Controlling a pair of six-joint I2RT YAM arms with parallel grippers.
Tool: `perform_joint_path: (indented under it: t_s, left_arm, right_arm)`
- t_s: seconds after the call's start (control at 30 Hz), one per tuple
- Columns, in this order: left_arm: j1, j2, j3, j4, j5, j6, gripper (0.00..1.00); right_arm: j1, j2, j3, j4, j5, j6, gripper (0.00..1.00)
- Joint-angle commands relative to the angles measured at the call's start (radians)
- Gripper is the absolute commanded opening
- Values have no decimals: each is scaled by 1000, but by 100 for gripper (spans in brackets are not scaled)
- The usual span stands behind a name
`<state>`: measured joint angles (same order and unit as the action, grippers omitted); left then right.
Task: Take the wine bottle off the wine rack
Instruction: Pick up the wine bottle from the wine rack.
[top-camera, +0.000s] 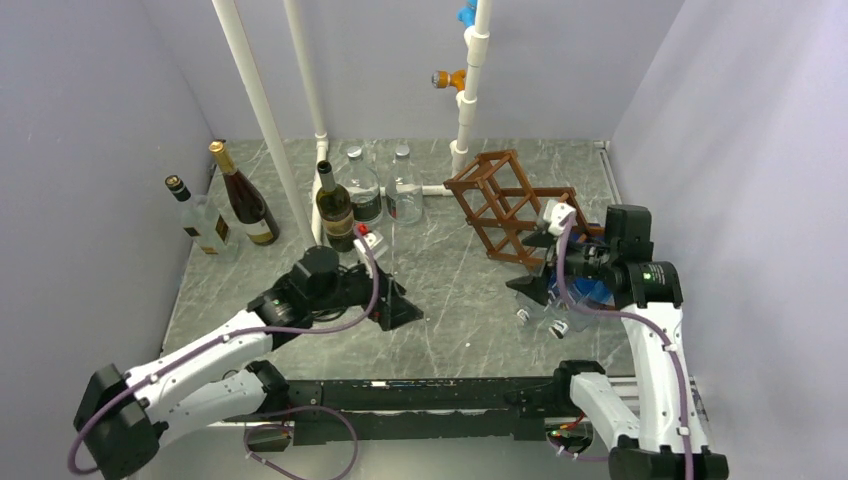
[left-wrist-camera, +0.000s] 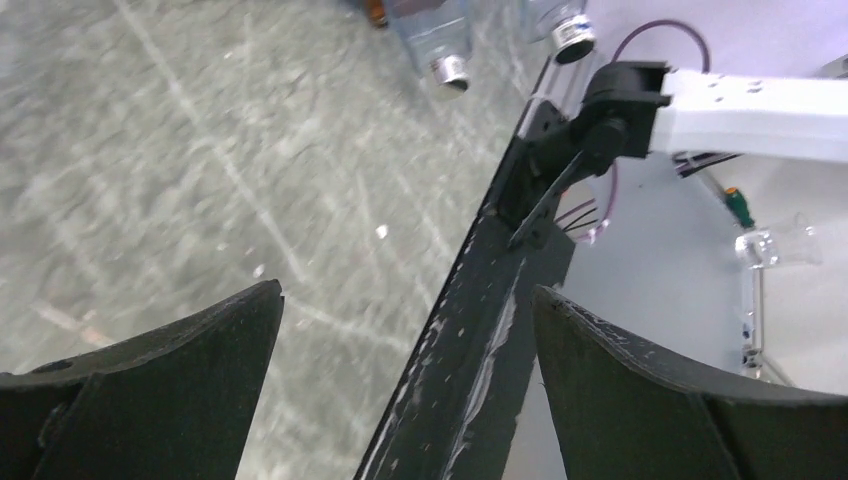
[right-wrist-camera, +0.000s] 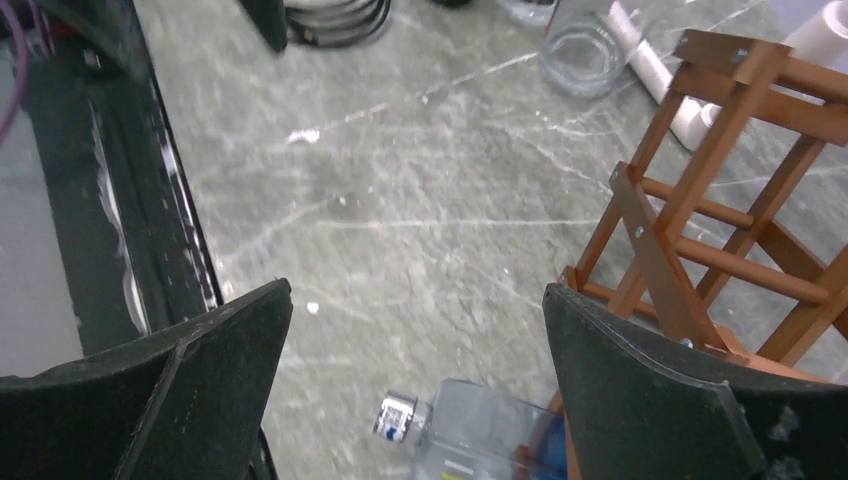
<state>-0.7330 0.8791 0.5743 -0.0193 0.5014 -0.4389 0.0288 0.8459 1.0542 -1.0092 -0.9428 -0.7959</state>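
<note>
Wine bottle: a clear glass bottle with a silver screw cap and a blue label (right-wrist-camera: 470, 435) lies on its side on the table. Its cap points away from the rack.
Bottle and rack: the bottle's far end sits right at the foot of the reddish-brown wooden lattice wine rack (right-wrist-camera: 655, 250). You cannot tell whether it reaches into the lowest cell.
Rack position: it stands tilted at the rear right of the grey marble-patterned table (top-camera: 450, 270), close to your right arm.
Right gripper (right-wrist-camera: 416, 290): its fingers are spread wide, holding nothing. It hangs above the lying bottle, with the rack just to one side.
Second bottle: another clear capped bottle (top-camera: 560, 325) lies just beside the first, nearer the front edge.
Left gripper (left-wrist-camera: 407, 290): its fingers are also spread wide, holding nothing. It sits high over the table toward the front, well apart from the rack.
Standing bottles: a dark bottle with a pale label (top-camera: 335, 205) and two clear round bottles (top-camera: 383, 187) stand mid-rear. A gold-foiled dark bottle (top-camera: 243, 195) and a clear square bottle (top-camera: 200, 218) stand rear left.
Pipes: white plastic pipes (top-camera: 262, 110) rise behind the bottles.
</note>
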Motion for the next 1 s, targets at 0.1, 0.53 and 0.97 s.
perform_joint_path:
  t_s: [0.1, 0.53, 0.97]
  left_arm:
    - [-245, 204, 26, 471, -286, -172, 99]
    - [-331, 719, 159, 947, -332, -276, 100]
    - [-355, 1013, 326, 1023, -406, -330, 100]
  right_arm:
    - [-176, 9, -80, 276, -373, 259, 100]
    - [-320, 65, -99, 252, -569, 76, 100]
    - [-320, 5, -196, 472, -514, 298, 100]
